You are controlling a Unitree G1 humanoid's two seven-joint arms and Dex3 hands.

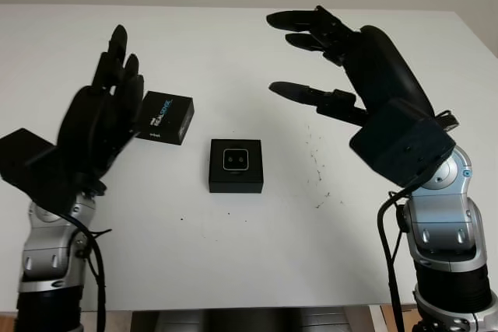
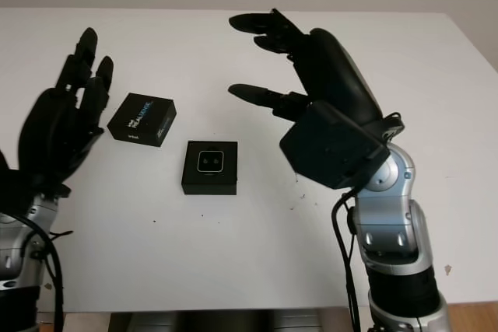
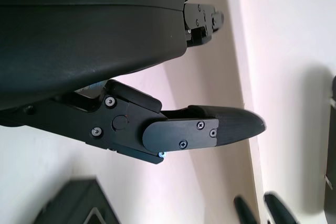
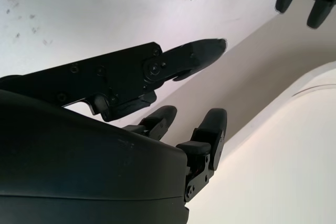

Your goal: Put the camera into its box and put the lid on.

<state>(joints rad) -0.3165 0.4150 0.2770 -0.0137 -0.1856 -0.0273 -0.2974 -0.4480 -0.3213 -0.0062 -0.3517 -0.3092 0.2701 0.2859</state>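
White worktop (image 1: 233, 254) stretches out before me, marked by a scatter of small dark specks (image 1: 317, 169) just right of the box. At its middle sits the black box (image 1: 236, 166), lid off, with the camera (image 1: 236, 160) lying inside it, lens up. Up and to the left of the box lies the lid (image 1: 163, 118), a black piece with blue lettering, a little apart from it. My left hand (image 1: 109, 106) is raised above the worktop just left of the lid, open and holding nothing. My right hand (image 1: 327, 60) hangs open in the air up and to the right of the box, gripping nothing.
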